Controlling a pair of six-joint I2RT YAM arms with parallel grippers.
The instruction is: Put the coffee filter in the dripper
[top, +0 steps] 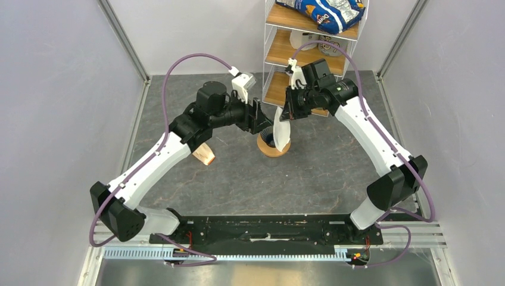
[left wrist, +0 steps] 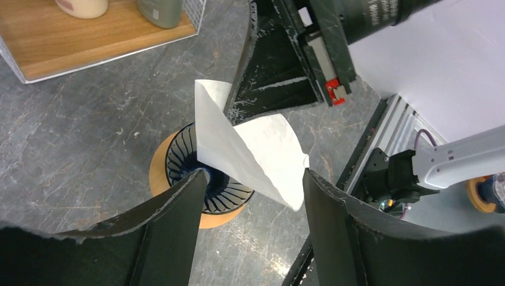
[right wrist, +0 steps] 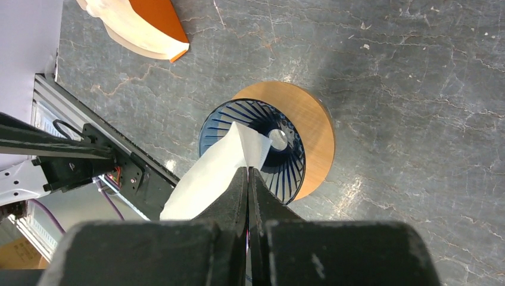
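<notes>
Toward the far middle of the surface (top: 250, 179), just in front of the shelf (top: 298, 53), the dripper (right wrist: 286, 161) stands upright on a flat orange-brown ring (right wrist: 312, 128). The coffee filter (left wrist: 250, 149) hangs over it, slanting down toward the ribbed bowl. The right end effector (right wrist: 247, 170) has its jaws pressed together on the upper part of the paper, pinching it flat. The left end effector (left wrist: 253, 179) is spread, one finger on each side of the filter's lower half, and it grips nothing that I can see.

I judge the step in hand to be bringing the left fingers in to grip the paper: the filter is over the dripper but not yet seated. The paper looks folded flat rather than opened into a cone. The next move therefore calls for closing the left fingers on the paper and getting the walls to open against the ribs before the right jaws let go. The spread left fingers seem placed to grip the paper.

Whether the lower tip already touches the ribs is unclear, since the left finger covers that spot in the left wrist view. From above, the dripper is partly hidden behind the filter. A cream-and-tan paper stack (top: 204, 154) lies well apart toward the left, partly under the left arm.
</notes>
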